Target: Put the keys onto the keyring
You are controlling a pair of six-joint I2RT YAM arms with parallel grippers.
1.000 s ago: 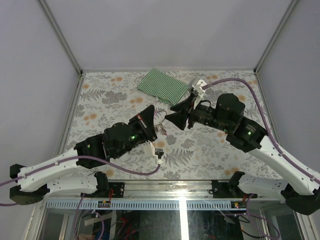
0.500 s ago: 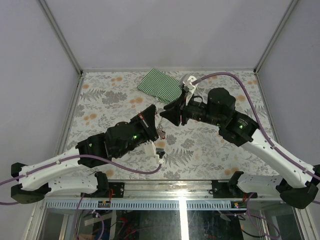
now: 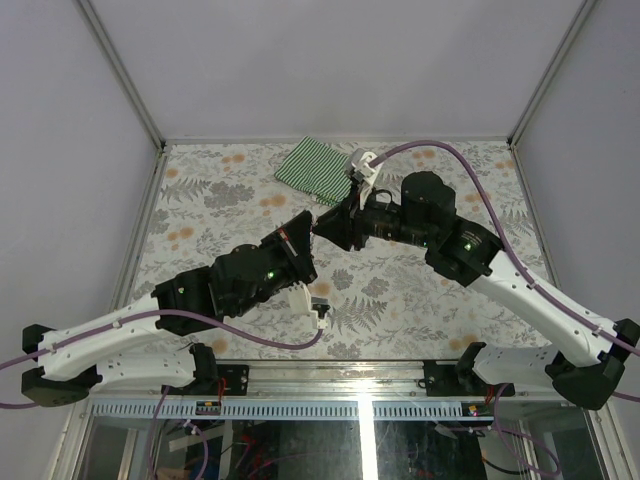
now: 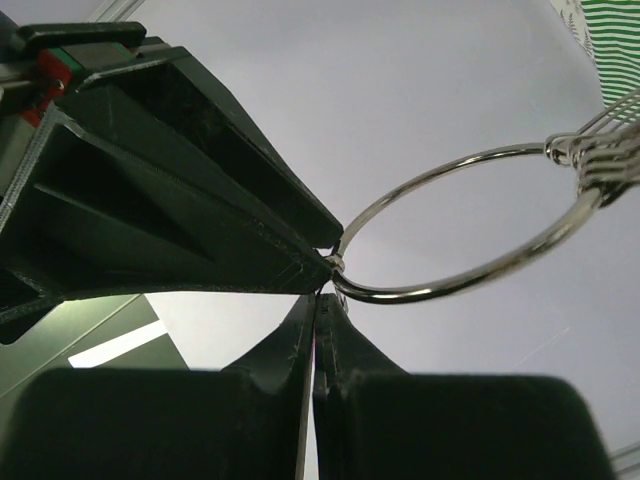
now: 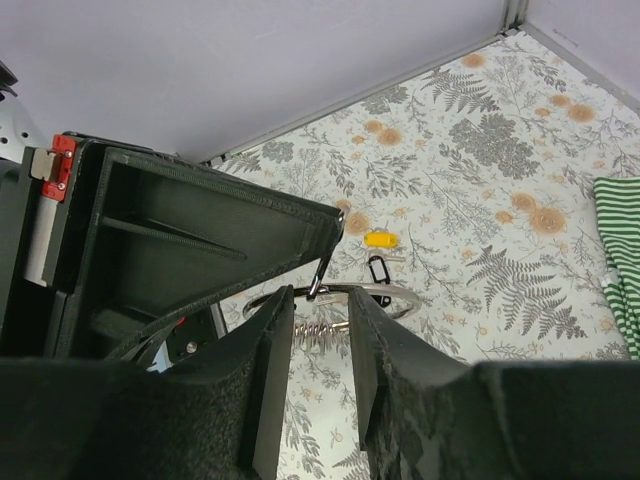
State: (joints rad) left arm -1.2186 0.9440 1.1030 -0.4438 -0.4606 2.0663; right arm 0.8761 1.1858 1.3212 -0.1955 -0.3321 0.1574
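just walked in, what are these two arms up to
The left gripper is shut on the keyring and holds it up off the table. The right gripper is open, with one ring of the bunch crossing the gap between its fingers. The yellow-tagged key and the black-tagged key lie on the table beyond, so neither is on the ring yet.

Floral-print table (image 3: pixel 420 300), plain lilac walls (image 3: pixel 330 70) — even light
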